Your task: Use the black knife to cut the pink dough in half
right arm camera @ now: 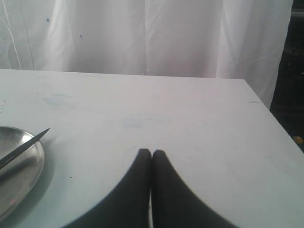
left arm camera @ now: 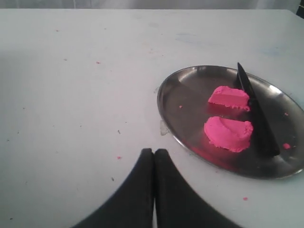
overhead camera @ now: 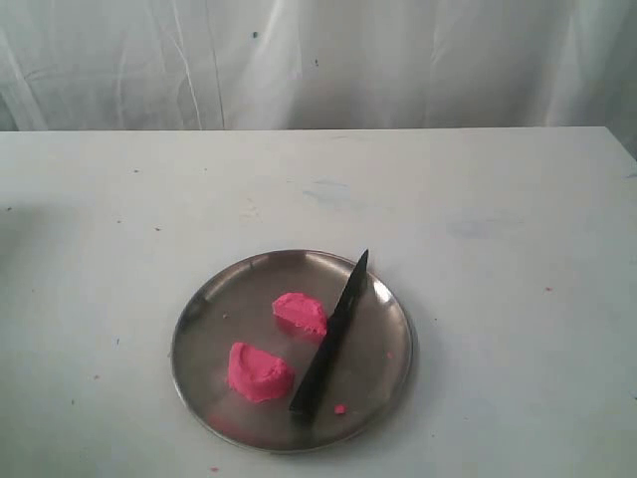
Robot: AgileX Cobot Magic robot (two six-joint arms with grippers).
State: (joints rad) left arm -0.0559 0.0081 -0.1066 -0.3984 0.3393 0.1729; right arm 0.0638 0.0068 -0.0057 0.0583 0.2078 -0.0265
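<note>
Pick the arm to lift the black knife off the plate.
Right, probably. The black knife lies on the right side of the plate, both pink dough halves to its left, so the right gripper needn't cross them. It and the left gripper are shut, empty.

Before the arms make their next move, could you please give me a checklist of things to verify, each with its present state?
1. Pink dough cut in two: ok, two lumps lie apart on the steel plate.
2. Black knife let go: ok, it lies on the plate beside the lumps, tip past the rim.
3. Left gripper empty: ok, shut on nothing, off the plate.
4. Right gripper empty: ok, shut on nothing, off the plate.
5. Plate free of scraps: not ok, a pink crumb sits by the knife handle.
6. Dough stuck to the blade: cannot tell.
</note>
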